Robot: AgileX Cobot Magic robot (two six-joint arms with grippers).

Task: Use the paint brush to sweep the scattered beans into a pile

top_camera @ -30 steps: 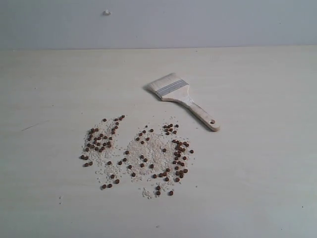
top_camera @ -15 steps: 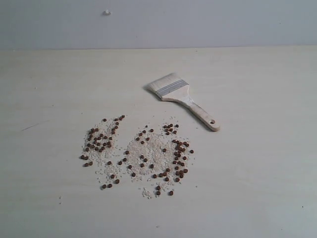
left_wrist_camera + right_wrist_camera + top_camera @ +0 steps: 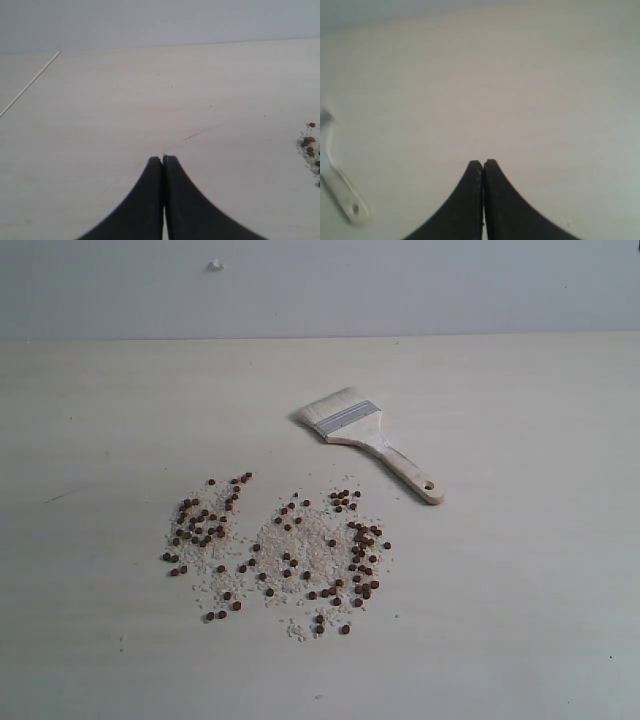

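- While neither pincer is holding anything, the paint brush (image 3: 370, 436) is lying flat on the bench (image 3: 520, 600), right of centre in the upper half of the exterior view. Its bristles (image 3: 325, 405) are pointing to the upper left and its handle (image 3: 405, 472) is running to the lower right.
- The beans (image 3: 200, 525) are lying in two loose patches left of centre in the lower half of that view. They are mixed with white grains (image 3: 300, 545) and are lying apart from the brush head.
- The left pincer (image 3: 163, 160) is showing both jaws pressed together with nothing between them, over bare bench. A few beans are appearing at the right edge of its view.
- The right pincer (image 3: 483, 162) is likewise fully closed and empty. The handle end with its hole is appearing at the lower left of its view.
- Handling judgement, brush: it is probably behaving as a light tool, rigid along the wooden handle and the ferrule (image 3: 347, 417), and soft at the bristles.
- Take hold at mid-handle, between ferrule and hole. The handle is lying low on the bench, so the jaws are needing to open and straddle its narrow edges.
- Handling judgement, beans: being small, hard and round, they are likely rolling freely, so light, shallow strokes are advisable.
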